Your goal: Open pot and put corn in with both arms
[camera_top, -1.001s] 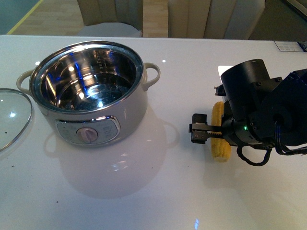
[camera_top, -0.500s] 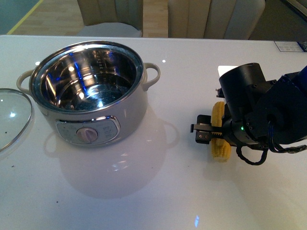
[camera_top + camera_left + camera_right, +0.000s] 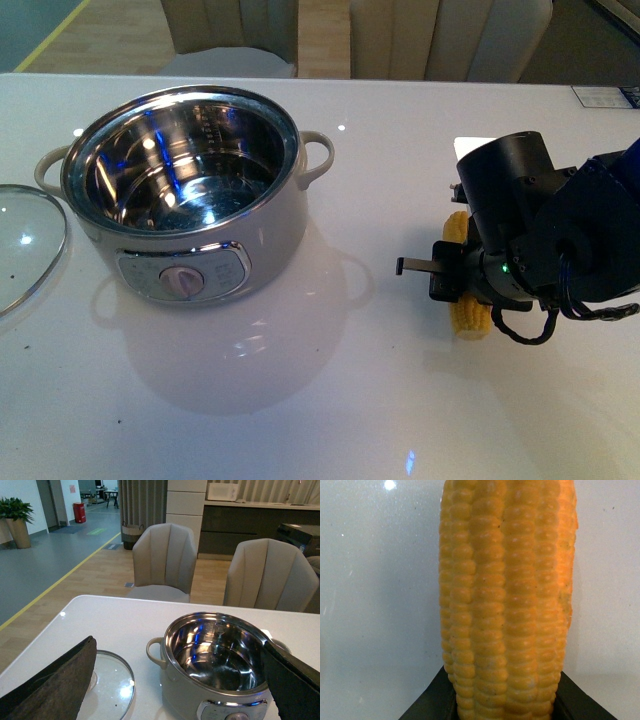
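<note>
The right gripper (image 3: 455,282) has just closed: a second ago its jaws stood apart on either side of the corn (image 3: 470,318), the near one well clear of the cob, and now that jaw has drawn in against the kernels. The cob has also nudged a touch toward the right edge of the worktop (image 3: 330,420) as the clamp took it. From the right wrist camera the cob fills the picture, with the black bases of the fingers pressed to its sides, so I'd call that a grip on the corn across its middle. It lies flat on the worktop near the right edge, not yet lifted. The pot (image 3: 275,235) stands open toward the far left corner, its steel inside bare. Its glass lid (image 3: 25,245) lies flat by the left edge, just beside the pot and not touching it. The left gripper (image 3: 177,642) hangs back at the near side of the worktop looking across at the pot, its two pads spread wide with nothing between them. To my eye the opening is done and the pick-up has only now been secured. What remains is to raise the cob, carry it leftward over the rim and let it down inside, taking care that it doesn't roll in the jaws or knock the near handle
</note>
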{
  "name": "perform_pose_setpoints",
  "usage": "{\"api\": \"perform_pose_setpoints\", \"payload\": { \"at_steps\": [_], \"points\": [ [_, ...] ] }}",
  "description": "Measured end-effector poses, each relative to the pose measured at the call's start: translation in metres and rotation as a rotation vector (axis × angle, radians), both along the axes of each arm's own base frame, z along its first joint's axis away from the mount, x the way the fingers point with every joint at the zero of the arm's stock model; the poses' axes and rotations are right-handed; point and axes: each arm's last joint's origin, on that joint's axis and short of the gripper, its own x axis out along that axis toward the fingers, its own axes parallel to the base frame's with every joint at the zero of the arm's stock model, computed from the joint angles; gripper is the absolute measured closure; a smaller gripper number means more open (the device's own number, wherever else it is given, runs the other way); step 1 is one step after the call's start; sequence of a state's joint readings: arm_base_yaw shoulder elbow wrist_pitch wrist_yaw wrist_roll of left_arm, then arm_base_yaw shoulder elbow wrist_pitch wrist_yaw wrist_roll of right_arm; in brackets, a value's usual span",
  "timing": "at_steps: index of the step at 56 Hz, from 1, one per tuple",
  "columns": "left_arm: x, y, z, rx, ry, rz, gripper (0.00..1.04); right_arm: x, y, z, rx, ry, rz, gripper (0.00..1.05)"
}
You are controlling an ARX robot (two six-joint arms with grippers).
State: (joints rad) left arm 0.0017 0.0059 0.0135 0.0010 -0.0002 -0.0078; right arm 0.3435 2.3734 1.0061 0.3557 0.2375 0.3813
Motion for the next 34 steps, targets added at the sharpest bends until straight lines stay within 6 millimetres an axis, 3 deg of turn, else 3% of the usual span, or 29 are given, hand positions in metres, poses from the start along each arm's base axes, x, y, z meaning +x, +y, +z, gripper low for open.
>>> {"api": "perform_pose_setpoints", "payload": {
  "at_steps": [14,34],
  "points": [
    [0.0,0.0,0.0,0.0,0.0,0.0,0.07,-0.026,-0.015,0.013,0.057,0.015,0.02,0.79],
    [0.0,0.0,0.0,0.0,0.0,0.0,0.07,-0.047,-0.019,0.097,0.2,-0.149,0.13,0.78]
  ]
}}
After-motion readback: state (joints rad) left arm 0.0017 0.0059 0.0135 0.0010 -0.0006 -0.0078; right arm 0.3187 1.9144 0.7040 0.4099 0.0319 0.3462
